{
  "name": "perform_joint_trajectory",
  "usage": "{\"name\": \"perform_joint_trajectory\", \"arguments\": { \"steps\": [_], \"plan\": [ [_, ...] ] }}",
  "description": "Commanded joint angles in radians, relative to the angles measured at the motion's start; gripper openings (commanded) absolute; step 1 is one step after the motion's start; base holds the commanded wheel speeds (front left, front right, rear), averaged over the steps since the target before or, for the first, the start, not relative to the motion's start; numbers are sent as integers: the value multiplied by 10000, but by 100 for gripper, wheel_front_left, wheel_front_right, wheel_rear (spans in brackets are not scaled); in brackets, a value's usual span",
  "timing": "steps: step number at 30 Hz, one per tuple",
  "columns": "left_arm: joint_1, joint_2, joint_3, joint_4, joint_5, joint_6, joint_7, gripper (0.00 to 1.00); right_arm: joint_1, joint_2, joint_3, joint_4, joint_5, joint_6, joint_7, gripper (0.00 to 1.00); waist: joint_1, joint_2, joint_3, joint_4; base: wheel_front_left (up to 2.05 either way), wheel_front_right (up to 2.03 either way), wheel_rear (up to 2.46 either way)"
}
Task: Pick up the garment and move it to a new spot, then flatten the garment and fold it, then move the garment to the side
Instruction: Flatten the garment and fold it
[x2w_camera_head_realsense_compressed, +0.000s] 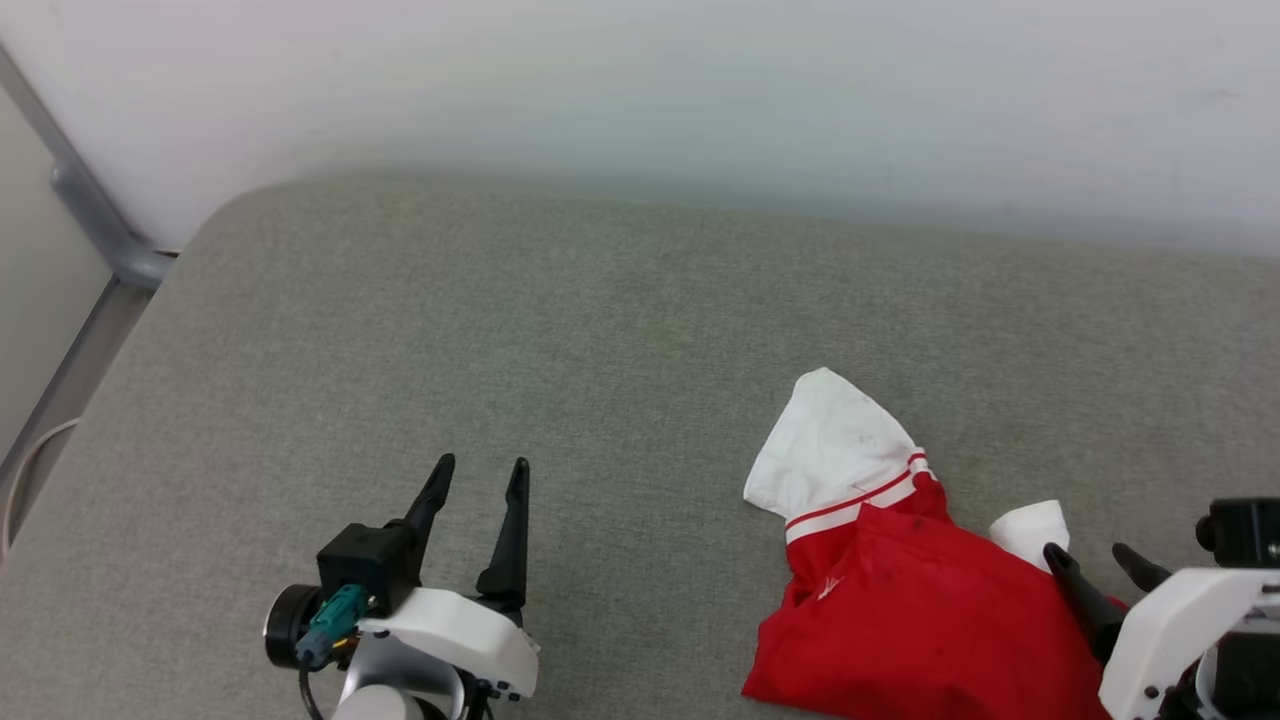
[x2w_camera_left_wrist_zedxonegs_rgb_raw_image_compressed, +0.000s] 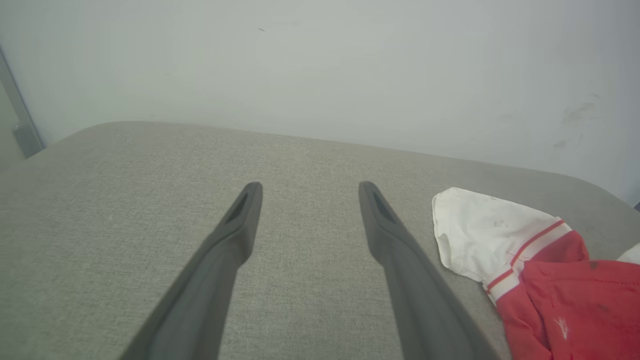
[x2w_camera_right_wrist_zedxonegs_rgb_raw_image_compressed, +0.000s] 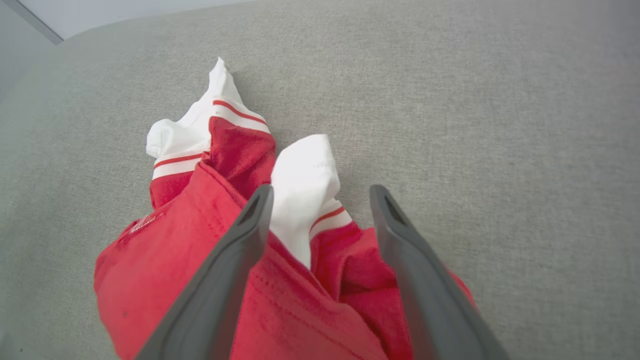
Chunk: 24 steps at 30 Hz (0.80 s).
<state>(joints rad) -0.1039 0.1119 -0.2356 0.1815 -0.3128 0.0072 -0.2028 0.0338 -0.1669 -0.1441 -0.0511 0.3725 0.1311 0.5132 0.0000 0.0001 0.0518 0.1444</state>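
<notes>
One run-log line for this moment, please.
garment: crumpled on cushion | right tool: open, over garment, nothing held | left tool: open, over bare cushion, clear of garment | fold: not started

left gripper (x2w_camera_head_realsense_compressed: 482, 463) of two long tapered matte-black fingers (x2w_camera_left_wrist_zedxonegs_rgb_raw_image_compressed: 215, 260), boxy black base block (x2w_camera_head_realsense_compressed: 365, 565), glossy white moulded wrist shell (x2w_camera_head_realsense_compressed: 455, 640) with small dark screw holes, teal plug (x2w_camera_head_realsense_compressed: 335, 612) on thin black cable (x2w_camera_head_realsense_compressed: 304, 688), round black cap (x2w_camera_head_realsense_compressed: 283, 625), right gripper (x2w_camera_head_realsense_compressed: 1085, 550) same dark fingers, matching white plastic cover (x2w_camera_head_realsense_compressed: 1170, 625)

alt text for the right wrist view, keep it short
A crumpled red shirt with white sleeves lies on a grey cushion. The right claw hangs open over it, its two dark fingers either side of one white sleeve.
</notes>
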Motion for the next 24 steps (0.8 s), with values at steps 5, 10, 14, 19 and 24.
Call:
{"name": "perform_joint_trajectory", "arguments": {
  "steps": [5, 10, 14, 19, 24],
  "plan": [
    [-471, -133, -286, 200, 39, -167, -186, 100, -845, -697, 255, 43, 226, -7, 1916, 100, 0, -1, 539, 484, 0, 0, 0],
    [-734, -258, -362, 364, -54, -204, -368, 100, -1222, -1125, 545, 242, 433, -7, 3496, 100, 0, -1, 1029, 677, 0, 0, 0],
    [-849, -311, -342, 498, -94, -196, -461, 100, -1376, -1222, 507, 72, 537, -7, 4131, 0, 0, -1, 1223, 692, 0, 0, 0],
    [-916, -353, -295, 671, -130, -200, -562, 100, -1883, -1417, 222, -403, 541, -7, 4050, 0, 0, -1, 1340, 568, 0, 0, 0],
    [-1138, -345, -276, 718, -74, -236, -588, 100, -2772, -1654, -574, -336, 355, -7, 3364, 0, 0, -1, 1417, 376, 0, 0, 0]
  ]
}}
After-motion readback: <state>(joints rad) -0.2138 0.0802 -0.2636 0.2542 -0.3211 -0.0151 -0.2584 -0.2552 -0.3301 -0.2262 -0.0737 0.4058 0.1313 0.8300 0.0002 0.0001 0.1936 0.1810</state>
